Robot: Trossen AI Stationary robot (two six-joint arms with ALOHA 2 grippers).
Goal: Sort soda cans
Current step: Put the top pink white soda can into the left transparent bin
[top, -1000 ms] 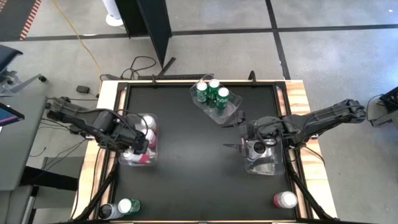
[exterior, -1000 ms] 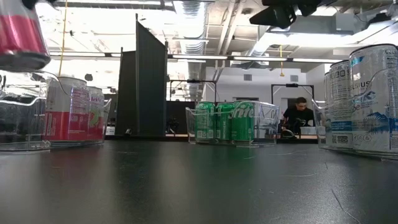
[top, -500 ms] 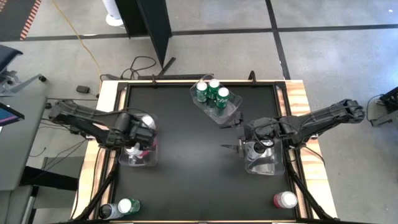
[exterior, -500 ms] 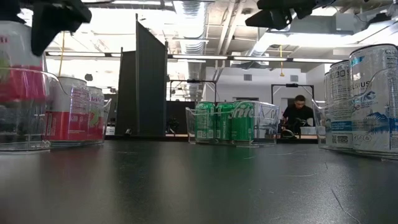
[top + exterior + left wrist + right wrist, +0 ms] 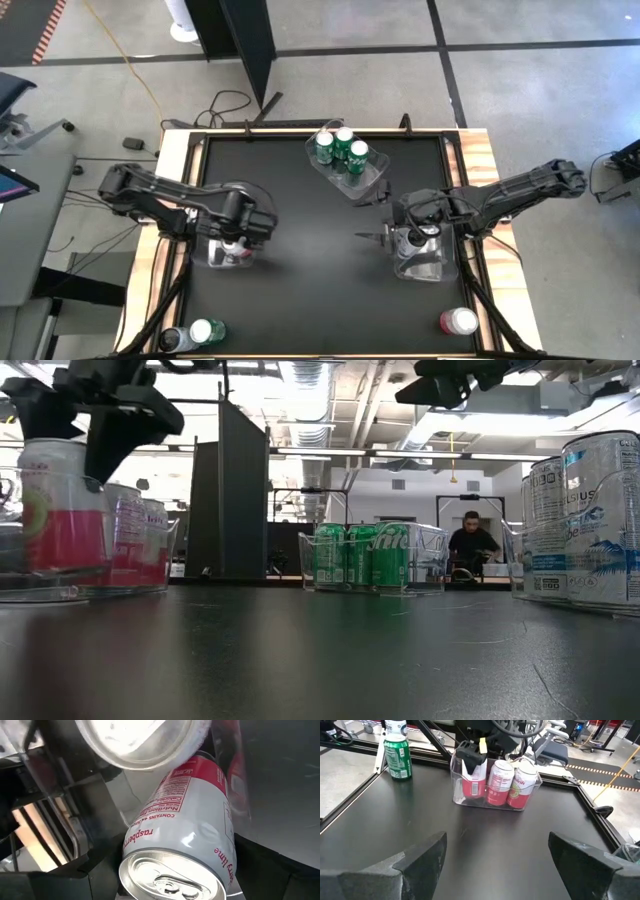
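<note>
Soda cans sit sorted by colour. One red can point(image 5: 62, 510) stands upright, long axis vertical and silver top up, inside the clear bin point(image 5: 215, 255) on the table's left side, beside other red cans point(image 5: 512, 784). The left gripper point(image 5: 100, 405) reaches down from above with its jaws spread around this can. Three green cans point(image 5: 338, 147) stand upright in a far bin point(image 5: 372, 176). The right gripper point(image 5: 492, 855), fingers wide apart and empty, extends level over the right-hand bin point(image 5: 428, 265).
</note>
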